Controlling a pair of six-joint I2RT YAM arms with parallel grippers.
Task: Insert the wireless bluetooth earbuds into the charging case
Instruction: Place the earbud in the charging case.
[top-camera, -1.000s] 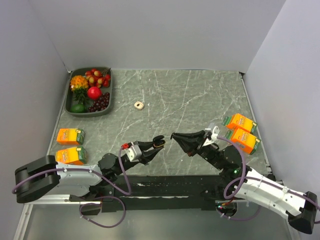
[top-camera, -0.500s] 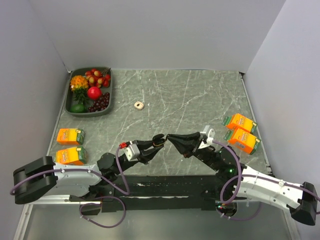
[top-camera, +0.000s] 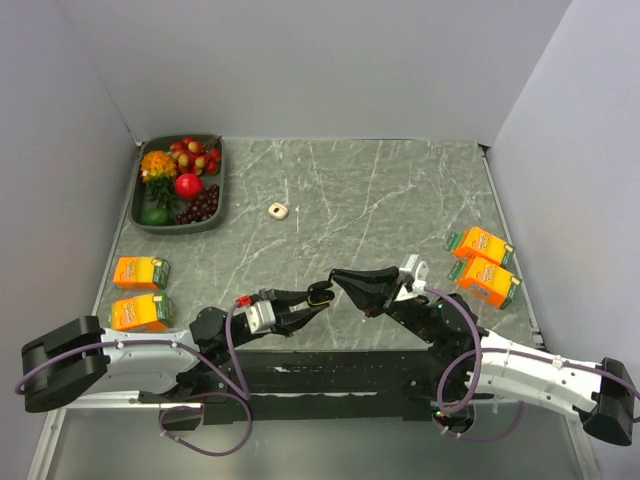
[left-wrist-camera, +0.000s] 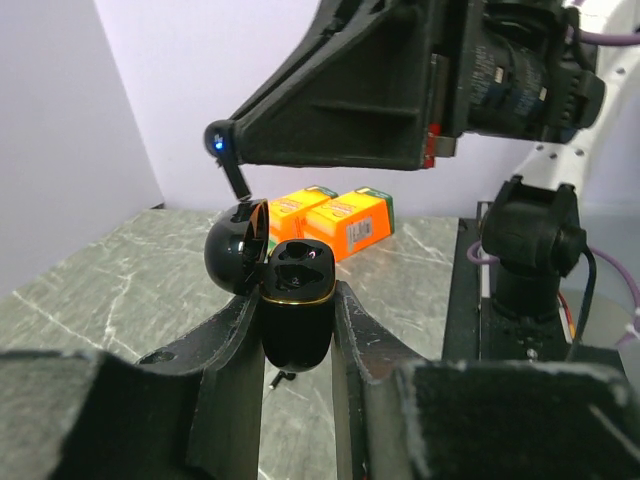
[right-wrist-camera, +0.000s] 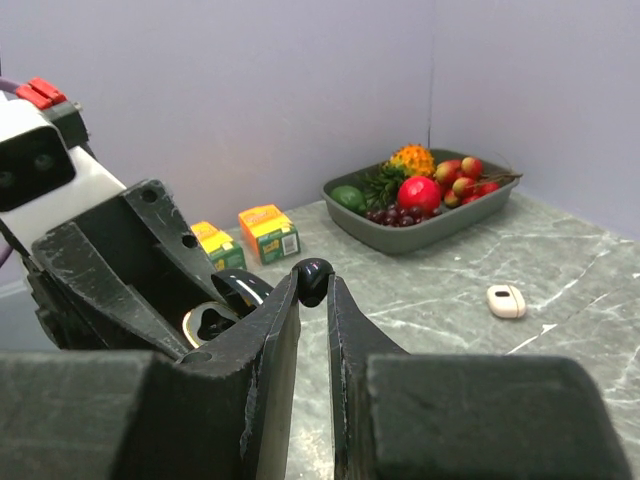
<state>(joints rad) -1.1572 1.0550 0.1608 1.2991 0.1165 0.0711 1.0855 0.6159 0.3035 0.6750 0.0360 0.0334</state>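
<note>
Both jaws have converged: left clamping the charging case (left-wrist-camera: 296, 310), right pinching an earbud (right-wrist-camera: 314, 280).

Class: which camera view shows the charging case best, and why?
The left wrist view: the charging case sits close and central, lid open, gold rim clear. The right wrist view shows only a partly hidden slice of it; the top view shows a tiny dark shape.
</note>
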